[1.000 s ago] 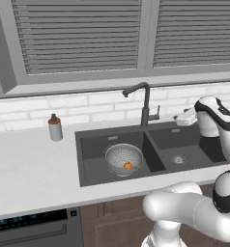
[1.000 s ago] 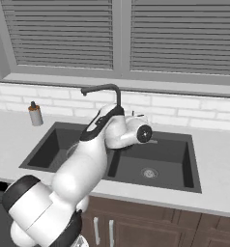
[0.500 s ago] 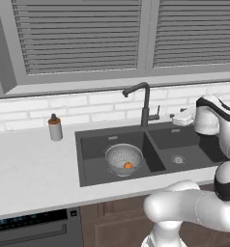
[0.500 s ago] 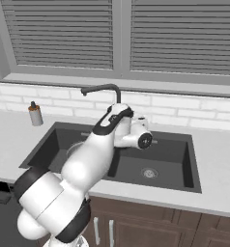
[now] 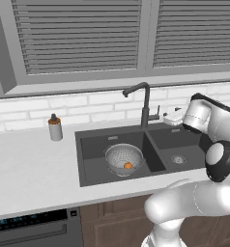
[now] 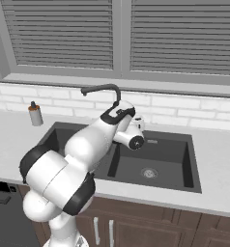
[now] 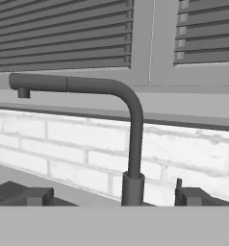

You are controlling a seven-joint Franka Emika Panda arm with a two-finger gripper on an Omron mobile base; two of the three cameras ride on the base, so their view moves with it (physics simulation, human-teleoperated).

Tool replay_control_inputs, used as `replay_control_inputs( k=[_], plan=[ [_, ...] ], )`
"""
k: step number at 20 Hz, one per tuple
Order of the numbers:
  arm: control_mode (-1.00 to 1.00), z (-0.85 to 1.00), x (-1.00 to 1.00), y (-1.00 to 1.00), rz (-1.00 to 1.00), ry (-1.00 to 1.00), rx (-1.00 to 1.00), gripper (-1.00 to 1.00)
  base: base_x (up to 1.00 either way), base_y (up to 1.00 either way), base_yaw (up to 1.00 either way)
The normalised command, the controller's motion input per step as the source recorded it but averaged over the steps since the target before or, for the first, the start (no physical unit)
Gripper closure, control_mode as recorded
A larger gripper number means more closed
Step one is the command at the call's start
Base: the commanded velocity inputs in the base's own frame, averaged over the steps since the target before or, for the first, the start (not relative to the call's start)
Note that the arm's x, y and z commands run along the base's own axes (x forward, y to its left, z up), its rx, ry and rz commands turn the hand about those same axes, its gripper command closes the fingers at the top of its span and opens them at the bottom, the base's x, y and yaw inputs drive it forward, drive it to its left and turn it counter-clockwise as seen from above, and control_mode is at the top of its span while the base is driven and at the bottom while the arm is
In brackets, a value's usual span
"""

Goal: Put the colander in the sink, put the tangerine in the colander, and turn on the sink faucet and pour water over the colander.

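The silvery colander [image 5: 122,157] sits in the left basin of the dark grey sink [image 5: 95,144], and the small orange tangerine [image 5: 128,165] lies inside it. The dark gooseneck sink faucet [image 5: 145,103] stands behind the divider with its spout over the left basin. My gripper [image 5: 169,116] hovers open just right of the faucet's base, above the right basin's back edge. In the hand view the faucet [image 7: 133,144] rises dead ahead, and my gripper [image 7: 109,198] shows its two dark fingertips [image 7: 25,196] set wide to either side. No water shows at the spout.
A grey bottle with an orange-brown top [image 5: 54,128] stands on the white counter [image 5: 30,169] left of the sink. White brick wall and a shuttered window lie close behind the faucet. My arm crosses over the left basin in the right base view, leaving the right basin [image 6: 155,159] in sight.
The hand has edged left toward the faucet's base and the elbow has swung a little. The jaws stay wide open; colander and tangerine have not moved.
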Motion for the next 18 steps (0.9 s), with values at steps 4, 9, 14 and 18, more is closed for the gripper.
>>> replay_control_inputs(
  k=[4, 9, 14, 18],
  plan=[
    [-1.0, 0.0, 0.36, -0.19, 0.0, 0.1, 0.01, -1.0, 0.0, 0.0, 0.0],
    [-1.0, -0.09, 0.13, -0.23, 0.0, 0.04, 0.01, -1.0, 0.0, 0.0, 0.0],
    [-1.0, -0.08, 0.12, -0.27, 0.0, 0.0, 0.03, -1.0, 0.0, 0.0, 0.0],
    [-1.0, -0.14, 0.17, -0.01, 0.0, -0.01, 0.0, -1.0, 0.0, 0.0, 0.0]
  ],
)
